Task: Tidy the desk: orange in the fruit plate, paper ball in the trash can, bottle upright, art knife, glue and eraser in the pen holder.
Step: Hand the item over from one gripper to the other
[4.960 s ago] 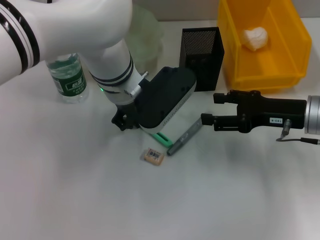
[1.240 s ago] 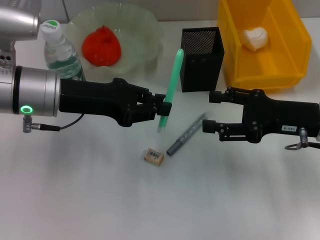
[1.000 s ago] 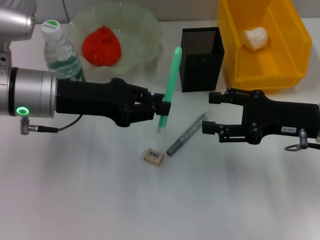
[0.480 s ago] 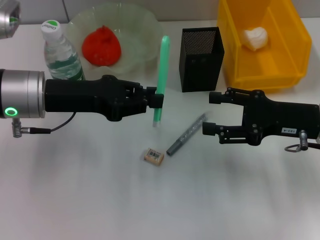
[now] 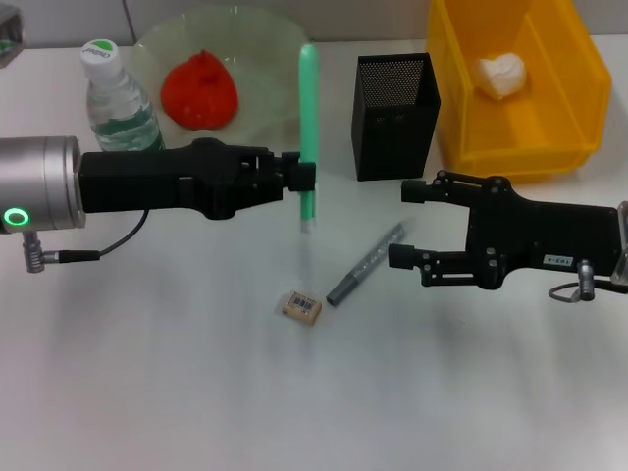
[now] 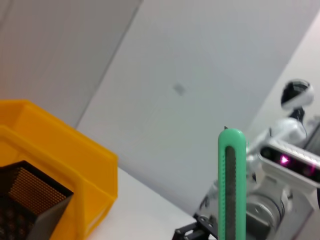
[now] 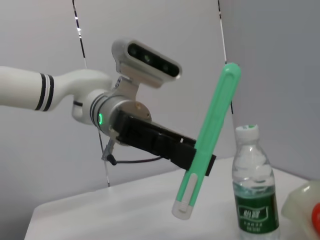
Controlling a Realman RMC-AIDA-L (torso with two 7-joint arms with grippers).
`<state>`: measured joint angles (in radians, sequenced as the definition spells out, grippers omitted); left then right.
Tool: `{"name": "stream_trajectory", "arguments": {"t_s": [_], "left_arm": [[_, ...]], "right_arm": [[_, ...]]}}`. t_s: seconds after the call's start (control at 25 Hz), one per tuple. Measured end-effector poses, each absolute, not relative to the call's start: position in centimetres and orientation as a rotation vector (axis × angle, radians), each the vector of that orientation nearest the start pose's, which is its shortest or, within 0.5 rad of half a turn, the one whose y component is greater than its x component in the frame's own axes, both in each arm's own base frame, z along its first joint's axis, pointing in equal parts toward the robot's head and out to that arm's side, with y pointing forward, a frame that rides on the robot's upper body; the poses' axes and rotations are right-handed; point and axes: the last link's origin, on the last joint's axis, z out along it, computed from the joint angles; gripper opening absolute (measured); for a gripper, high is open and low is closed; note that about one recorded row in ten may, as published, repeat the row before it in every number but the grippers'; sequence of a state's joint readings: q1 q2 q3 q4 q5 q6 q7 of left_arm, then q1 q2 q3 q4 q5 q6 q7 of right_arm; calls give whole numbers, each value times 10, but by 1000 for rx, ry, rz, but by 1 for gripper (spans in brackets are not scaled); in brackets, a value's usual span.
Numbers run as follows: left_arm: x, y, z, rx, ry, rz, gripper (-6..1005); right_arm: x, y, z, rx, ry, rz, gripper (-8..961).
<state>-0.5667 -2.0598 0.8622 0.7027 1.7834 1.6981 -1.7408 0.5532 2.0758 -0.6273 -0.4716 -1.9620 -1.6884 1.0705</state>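
Observation:
My left gripper (image 5: 302, 178) is shut on the green art knife (image 5: 307, 128), which stands nearly upright above the table, left of the black mesh pen holder (image 5: 395, 116). The knife (image 7: 207, 150) also shows in the right wrist view, and the knife (image 6: 231, 185) in the left wrist view. My right gripper (image 5: 401, 225) is open, level with the upper end of the grey glue stick (image 5: 365, 263) lying on the table. The eraser (image 5: 301, 306) lies nearer the front. The bottle (image 5: 118, 103) stands upright. The orange (image 5: 199, 88) sits in the fruit plate (image 5: 270, 54). The paper ball (image 5: 500, 74) lies in the yellow trash can (image 5: 461, 118).
The pen holder stands between the plate and the yellow trash can at the back. White table surface stretches along the front below the eraser.
The left gripper has carried the art knife up and back toward the plate, turning it from tilted to nearly upright. The right gripper has edged slightly left toward the glue stick.

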Motion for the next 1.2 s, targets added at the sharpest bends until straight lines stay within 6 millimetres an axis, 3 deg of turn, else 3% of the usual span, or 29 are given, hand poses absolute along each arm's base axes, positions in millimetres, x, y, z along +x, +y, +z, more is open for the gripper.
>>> {"name": "stream_trajectory", "arguments": {"t_s": [0.64,1.2], "left_arm": [[-224,321,6,-2677,-1024,-1237,235],[-239,303,-14,-2464,-1178,-1477,239]], "right_arm": [[245,300,-32,-2681,238,1064,827],[244,284,-58,-2497,129,1138,828]]}}
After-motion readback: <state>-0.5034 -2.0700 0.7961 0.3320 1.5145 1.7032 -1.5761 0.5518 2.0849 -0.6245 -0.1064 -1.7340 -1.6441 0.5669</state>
